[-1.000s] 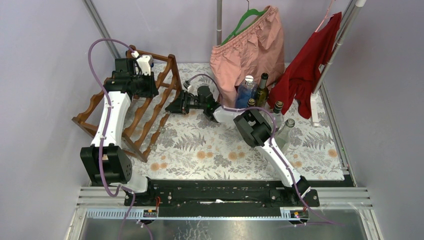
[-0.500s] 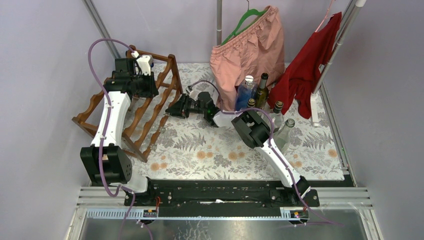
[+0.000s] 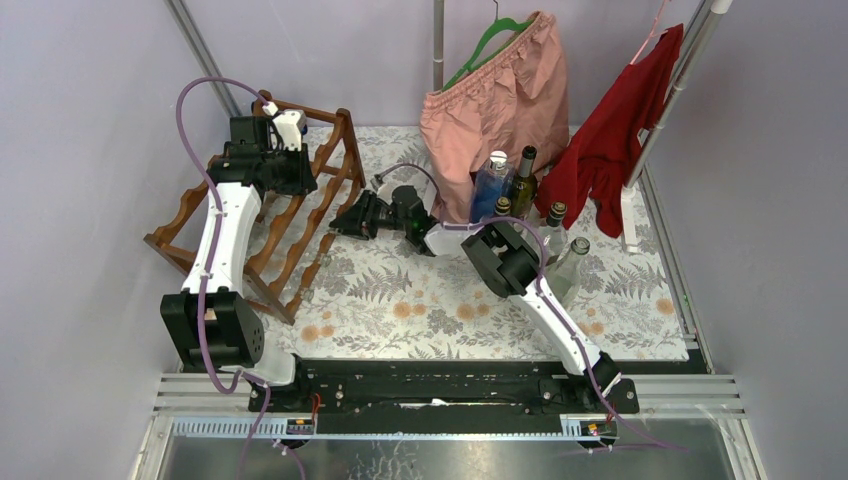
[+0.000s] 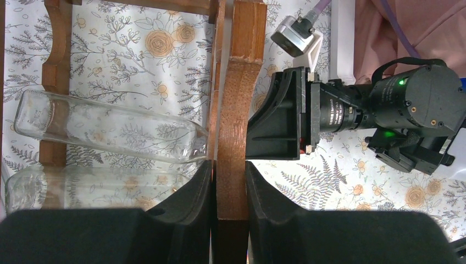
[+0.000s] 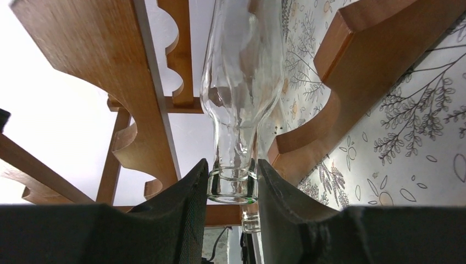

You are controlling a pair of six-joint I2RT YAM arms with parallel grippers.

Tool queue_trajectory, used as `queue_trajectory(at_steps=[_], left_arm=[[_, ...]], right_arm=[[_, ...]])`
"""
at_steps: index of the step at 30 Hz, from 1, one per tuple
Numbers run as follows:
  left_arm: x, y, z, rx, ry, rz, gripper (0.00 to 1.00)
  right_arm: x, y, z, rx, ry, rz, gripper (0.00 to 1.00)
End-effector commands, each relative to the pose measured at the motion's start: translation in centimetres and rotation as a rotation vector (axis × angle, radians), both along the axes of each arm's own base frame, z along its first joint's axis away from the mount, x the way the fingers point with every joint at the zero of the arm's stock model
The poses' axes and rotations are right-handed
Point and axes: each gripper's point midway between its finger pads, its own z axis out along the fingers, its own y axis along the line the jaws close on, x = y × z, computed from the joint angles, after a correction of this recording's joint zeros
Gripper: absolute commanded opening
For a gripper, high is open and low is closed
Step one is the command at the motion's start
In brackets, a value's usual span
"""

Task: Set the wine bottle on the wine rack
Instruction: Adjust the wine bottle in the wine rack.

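Note:
The wine rack (image 3: 190, 206) is a reddish-brown wooden frame with scalloped rails, tilted at the table's left. My left gripper (image 4: 231, 175) is shut on one of its scalloped rails (image 4: 239, 82). A clear glass wine bottle (image 4: 104, 129) lies across the rack's rails, base pointing away from the right arm. My right gripper (image 5: 233, 177) is shut on the lip of the bottle's neck; the bottle's body (image 5: 242, 71) runs up between two scalloped rails (image 5: 93, 60). From above, the right gripper (image 3: 342, 220) sits at the rack's right side.
Several upright bottles (image 3: 522, 172) stand at the back, right of centre, and a clear one (image 3: 572, 262) stands beside the right arm. Pink shorts (image 3: 500, 95) and a red garment (image 3: 620, 120) hang behind them. A vertical pole (image 3: 437, 40) rises at the back.
The right gripper has come down a little, bottle neck still in it. The left arm has stayed where it was.

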Motion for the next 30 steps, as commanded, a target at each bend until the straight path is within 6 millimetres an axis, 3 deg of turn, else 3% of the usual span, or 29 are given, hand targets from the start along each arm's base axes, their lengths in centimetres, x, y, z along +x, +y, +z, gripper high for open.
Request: queue_trajectory(at_steps=[1, 12, 30], left_arm=[[-2.1, -3.0, -1.5, -0.141, 0.124, -0.047, 0.08], [-2.2, -3.1, -1.7, -0.148, 0.132, -0.044, 0.08], [-2.8, -3.3, -1.7, -0.16, 0.141, -0.029, 0.08]], right_arm=[[-0.9, 1.6, 2.1, 0.026, -0.087, 0.015, 0.02], [-0.5, 2.4, 0.6, -0.131, -0.161, 0.014, 0.07], [1.4, 2.0, -0.8, -0.295, -0.385, -0.006, 0.12]])
